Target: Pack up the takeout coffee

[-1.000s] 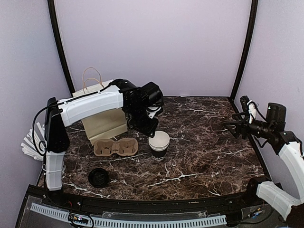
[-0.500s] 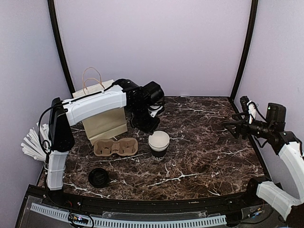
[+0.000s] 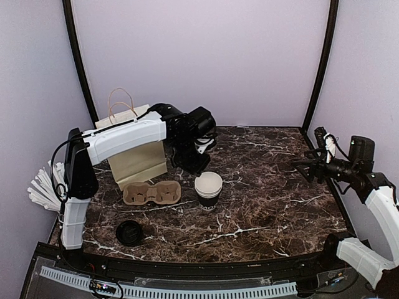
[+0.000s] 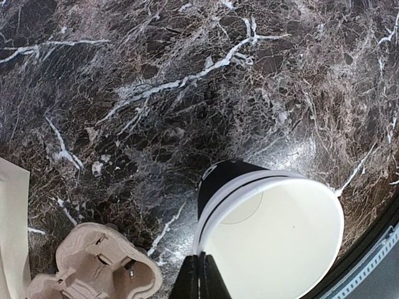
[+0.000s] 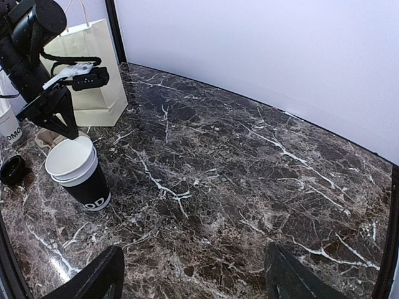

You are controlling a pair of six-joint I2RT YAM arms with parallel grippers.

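A small black-walled paper cup (image 5: 78, 175) stands on the dark white-veined marble table (image 3: 268, 199) near its middle. It is just right of a brown moulded-pulp two-cup carrier (image 3: 151, 193) and in front of a tan paper bag with twine handles (image 3: 134, 163). The only writing on the cup that can be read is white print near its base: the right wrist view shows the letters "OD", the rest being turned away. At that view's left edge a white object (image 5: 7, 128) carries black letters beginning "OM" and is cut off by the frame.

The cup's top is open. The left wrist view looks into a plain white inside and shows two white rims, one within the other, with a thin dark line between them. There the left gripper (image 4: 200, 269) is drawn narrow onto the rim, one finger outside the wall and one inside.

Only the overhead view shows the whole layout, with a flat round black plastic lid (image 3: 129, 232) lying well apart near the front left. The right gripper (image 5: 193, 252) hangs over the table's right side, fingers spread wide and holding nothing.
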